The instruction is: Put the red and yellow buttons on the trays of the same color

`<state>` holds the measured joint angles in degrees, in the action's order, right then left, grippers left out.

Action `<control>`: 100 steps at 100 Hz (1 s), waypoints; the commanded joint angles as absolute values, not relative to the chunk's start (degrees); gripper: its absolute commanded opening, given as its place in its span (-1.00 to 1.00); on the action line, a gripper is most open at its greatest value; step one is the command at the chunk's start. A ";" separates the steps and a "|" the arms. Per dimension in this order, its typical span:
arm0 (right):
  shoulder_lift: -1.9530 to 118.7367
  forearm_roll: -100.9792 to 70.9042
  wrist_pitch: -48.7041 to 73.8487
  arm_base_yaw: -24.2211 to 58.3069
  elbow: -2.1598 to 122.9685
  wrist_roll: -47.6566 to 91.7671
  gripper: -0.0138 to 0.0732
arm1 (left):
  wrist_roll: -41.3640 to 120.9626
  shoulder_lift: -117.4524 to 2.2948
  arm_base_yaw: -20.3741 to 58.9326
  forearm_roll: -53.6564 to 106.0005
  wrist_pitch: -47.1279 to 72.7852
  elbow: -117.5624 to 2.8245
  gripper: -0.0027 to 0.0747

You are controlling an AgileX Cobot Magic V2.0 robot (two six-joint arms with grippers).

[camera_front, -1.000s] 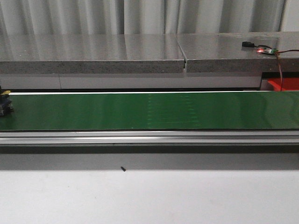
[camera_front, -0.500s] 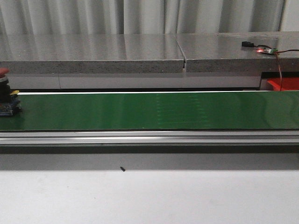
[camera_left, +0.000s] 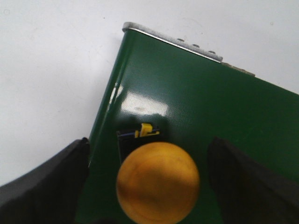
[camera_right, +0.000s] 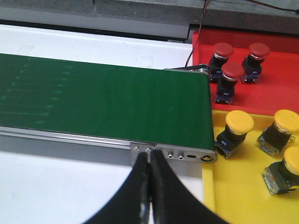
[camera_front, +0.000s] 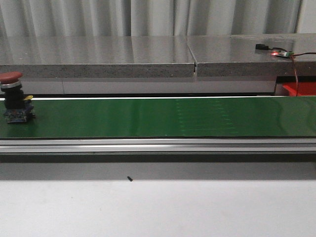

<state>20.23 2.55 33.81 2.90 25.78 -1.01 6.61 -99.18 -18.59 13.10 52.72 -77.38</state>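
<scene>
Since a second ago a red button (camera_front: 12, 96) has ridden into the front view at the belt's far left end; half a second back only part of it showed at the frame edge, now the whole thing stands upright on the green belt (camera_front: 163, 117), cap up, base flat. Rest of the belt in front view bare.

Left wrist view: a yellow button (camera_left: 158, 182) sits on the belt close to its end corner, cap toward the camera, left gripper (camera_left: 149, 186) spread wide, one finger (camera_left: 51, 182) off the belt edge over the white table (camera_left: 46, 70), the other over the green. Pads not touching the cap. Looks like it straddles the button either after setting it down or ready to take it; can't tell which.

Right wrist view: right gripper (camera_right: 149, 172) pinched closed, holding nothing, hanging just off the belt's near rail at the delivery end. Likely waiting there because the trays are beside it. Red tray (camera_right: 275, 79) holds three red buttons, yellow tray (camera_right: 243, 186) holds three yellow ones, both butted against the belt end.

Room: open belt between the incoming red button and the trays. The red tray has free floor near the front; the yellow tray is open toward the belt side. Belt rail edge is the thing to clear when reaching in.
</scene>
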 commanded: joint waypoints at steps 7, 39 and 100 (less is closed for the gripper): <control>20.59 2.66 29.97 2.69 27.06 -0.48 -0.95 | 6.97 -93.97 -18.22 14.56 50.27 -78.79 0.53; 20.59 2.66 29.97 2.69 27.06 -0.48 -0.95 | 11.62 -84.47 -14.14 13.25 49.51 -78.79 -0.28; 20.59 2.66 29.97 2.69 27.06 -0.48 -0.95 | 14.03 -64.98 0.38 11.04 43.06 -60.36 -0.98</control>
<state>20.23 2.55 33.81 2.90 25.78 -1.01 13.46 -69.68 -1.79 10.50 47.73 -62.25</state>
